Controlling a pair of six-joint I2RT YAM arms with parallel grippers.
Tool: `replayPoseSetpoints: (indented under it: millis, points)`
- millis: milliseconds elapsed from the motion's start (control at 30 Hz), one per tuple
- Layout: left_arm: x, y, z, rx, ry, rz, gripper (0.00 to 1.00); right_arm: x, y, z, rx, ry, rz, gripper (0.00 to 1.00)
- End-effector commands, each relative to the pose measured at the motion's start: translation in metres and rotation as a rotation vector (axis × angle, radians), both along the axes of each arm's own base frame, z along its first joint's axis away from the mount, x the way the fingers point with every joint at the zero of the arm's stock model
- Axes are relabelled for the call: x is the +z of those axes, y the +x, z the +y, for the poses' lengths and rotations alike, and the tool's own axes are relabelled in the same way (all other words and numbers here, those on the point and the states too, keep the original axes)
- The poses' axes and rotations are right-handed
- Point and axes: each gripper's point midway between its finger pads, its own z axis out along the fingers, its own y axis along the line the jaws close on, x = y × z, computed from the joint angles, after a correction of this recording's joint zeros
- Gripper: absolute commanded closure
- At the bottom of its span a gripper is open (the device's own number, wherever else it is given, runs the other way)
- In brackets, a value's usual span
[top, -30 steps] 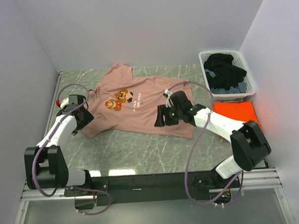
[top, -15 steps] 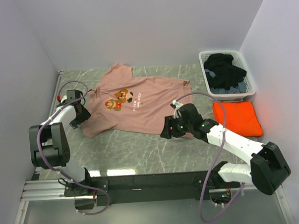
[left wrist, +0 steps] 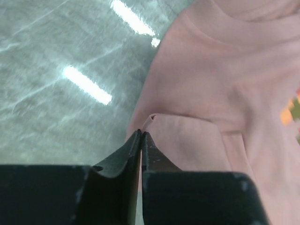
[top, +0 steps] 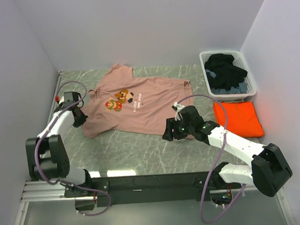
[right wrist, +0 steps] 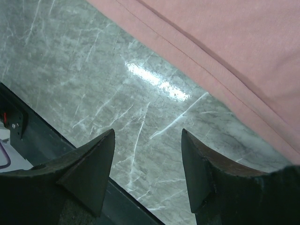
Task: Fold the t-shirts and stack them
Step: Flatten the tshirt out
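Observation:
The dusty-pink t-shirt [top: 140, 110] lies spread flat on the marble table, chest graphic up. My left gripper [top: 79, 117] is at its left sleeve. In the left wrist view the jaws [left wrist: 141, 133] are pressed shut on the sleeve's edge, where the pink cloth [left wrist: 211, 84] lifts in a small fold. My right gripper [top: 169, 131] hovers open at the shirt's near side edge near its right corner. In the right wrist view its fingers [right wrist: 147, 132] straddle bare marble, with the pink edge [right wrist: 225, 37] just beyond them. The orange t-shirt [top: 237, 118] lies folded at the right.
A white laundry basket [top: 226, 52] holding dark clothes [top: 225, 72] stands at the back right, behind the orange shirt. Grey walls close in the table on the left, back and right. The black rail [top: 143, 182] with the arm bases runs along the near edge.
My left gripper has closed from open onto the pink sleeve edge. My right arm swung from over the shirt down to its near side edge, then held still with its jaws open.

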Motion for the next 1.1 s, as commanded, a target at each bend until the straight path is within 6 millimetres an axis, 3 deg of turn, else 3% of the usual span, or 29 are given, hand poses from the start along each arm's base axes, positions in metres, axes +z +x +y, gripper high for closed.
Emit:
replayPoseSetpoints:
  millis: [0,133,167,233,267,333,367,567,633,733,933,1067]
  points:
    - [0.019,-0.014,-0.007,0.006,-0.034,-0.05,0.92,0.008,0.006,0.0,0.001,-0.003,-0.049,0.35]
    - [0.027,-0.039,-0.016,0.05,-0.086,-0.091,0.96,0.009,0.011,-0.009,-0.046,-0.038,-0.07,0.35]
    - [0.038,-0.045,-0.019,0.083,-0.103,-0.137,0.99,0.01,0.011,-0.011,-0.052,-0.042,-0.073,0.35]
    - [0.035,-0.061,-0.021,0.126,-0.129,-0.148,0.99,0.011,0.011,-0.013,-0.058,-0.05,-0.082,0.35]
    - [0.046,-0.065,-0.022,0.144,-0.135,-0.202,0.99,0.011,0.01,-0.014,-0.058,-0.048,-0.081,0.35]
    - [0.042,-0.08,-0.026,0.212,-0.178,-0.216,0.99,0.011,0.008,-0.014,-0.056,-0.043,-0.076,0.35]
    - [0.052,-0.083,-0.028,0.243,-0.205,-0.272,0.99,0.011,0.007,-0.013,-0.055,-0.039,-0.072,0.35]
    - [0.059,-0.106,-0.054,0.312,-0.399,-0.368,0.99,0.009,-0.002,-0.011,-0.041,-0.012,-0.048,0.35]
    - [0.055,-0.113,-0.064,0.312,-0.456,-0.371,0.99,0.009,-0.004,-0.012,-0.04,-0.008,-0.047,0.35]
    - [0.065,-0.119,-0.075,0.279,-0.515,-0.405,0.99,0.009,-0.007,-0.015,-0.04,-0.007,-0.048,0.35]
    - [0.103,-0.134,-0.088,0.154,-0.529,-0.469,0.92,0.009,-0.012,-0.017,-0.039,-0.005,-0.05,0.35]
    - [0.125,-0.157,-0.097,0.058,-0.523,-0.5,0.87,0.008,-0.014,-0.018,-0.038,-0.004,-0.045,0.35]
